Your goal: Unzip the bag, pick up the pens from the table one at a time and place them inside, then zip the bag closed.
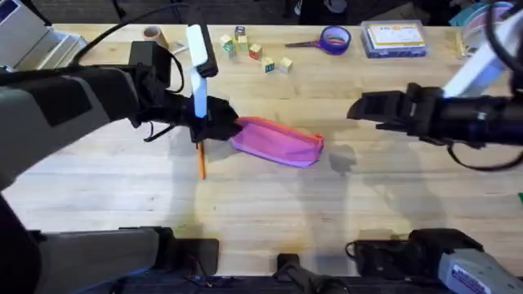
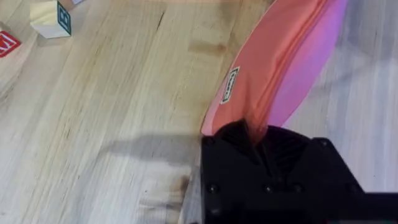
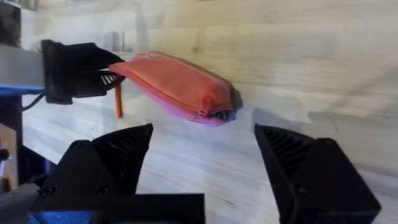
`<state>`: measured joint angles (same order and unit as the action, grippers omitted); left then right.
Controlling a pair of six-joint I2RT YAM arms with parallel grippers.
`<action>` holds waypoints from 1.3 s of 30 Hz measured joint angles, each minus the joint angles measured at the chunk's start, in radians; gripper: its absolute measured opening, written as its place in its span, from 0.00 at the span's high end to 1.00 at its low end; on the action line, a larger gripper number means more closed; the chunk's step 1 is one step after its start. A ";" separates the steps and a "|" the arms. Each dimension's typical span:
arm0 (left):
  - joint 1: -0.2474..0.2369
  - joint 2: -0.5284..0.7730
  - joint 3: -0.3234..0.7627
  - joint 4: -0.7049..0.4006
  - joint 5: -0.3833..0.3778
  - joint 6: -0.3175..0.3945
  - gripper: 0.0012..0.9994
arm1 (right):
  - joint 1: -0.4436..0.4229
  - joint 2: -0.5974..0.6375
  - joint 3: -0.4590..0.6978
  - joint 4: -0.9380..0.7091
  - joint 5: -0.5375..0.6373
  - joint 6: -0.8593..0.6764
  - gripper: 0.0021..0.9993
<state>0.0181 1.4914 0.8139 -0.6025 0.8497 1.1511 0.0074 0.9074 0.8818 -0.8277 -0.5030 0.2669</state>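
The pink bag (image 1: 278, 140) lies at the middle of the table (image 1: 327, 212), its zip side up. My left gripper (image 1: 225, 125) is shut on the bag's left end; in the left wrist view the black fingers (image 2: 273, 155) pinch the tip of the bag (image 2: 280, 68). An orange pen (image 1: 200, 160) lies on the table just under the left gripper, and it appears again (image 3: 117, 103) beside the bag (image 3: 177, 87). My right gripper (image 1: 355, 109) hovers to the right of the bag, open and apart from it, with nothing between its fingers (image 3: 118, 158).
Along the back edge stand several small wooden blocks (image 1: 253, 51), purple-handled scissors (image 1: 327, 39), a clear plastic box (image 1: 395, 39) and a tape roll (image 1: 152, 34). A block (image 2: 53, 17) lies near the left gripper. The near half of the table is bare wood.
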 joint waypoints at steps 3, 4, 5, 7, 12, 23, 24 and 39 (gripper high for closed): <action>0.000 0.000 0.000 0.000 0.000 0.000 0.96 | 0.000 0.081 0.000 0.013 0.000 0.021 0.00; 0.000 0.000 0.000 0.000 0.000 0.000 0.96 | 0.000 0.106 0.000 0.020 0.000 0.030 0.00; 0.000 0.000 0.000 0.000 0.000 0.000 0.96 | 0.000 0.129 0.000 0.027 0.000 0.041 0.00; 0.000 0.000 0.000 0.000 0.000 0.000 0.96 | 0.000 0.170 0.000 0.043 -0.002 0.062 0.00; 0.000 0.000 0.000 0.000 0.000 0.000 0.96 | 0.054 0.248 0.000 0.094 -0.002 0.108 0.00; 0.000 0.000 0.000 0.000 0.000 0.000 0.96 | 0.288 0.341 0.000 0.197 0.174 0.122 0.00; 0.000 0.000 0.000 0.000 0.000 0.000 0.96 | 0.290 0.354 0.000 0.201 0.179 0.123 0.00; 0.000 0.000 0.000 0.000 0.000 0.000 0.96 | 0.292 0.478 0.000 0.228 0.196 0.192 0.21</action>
<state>0.0181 1.4914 0.8139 -0.6022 0.8497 1.1511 0.2993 1.3849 0.8818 -0.5995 -0.3073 0.4584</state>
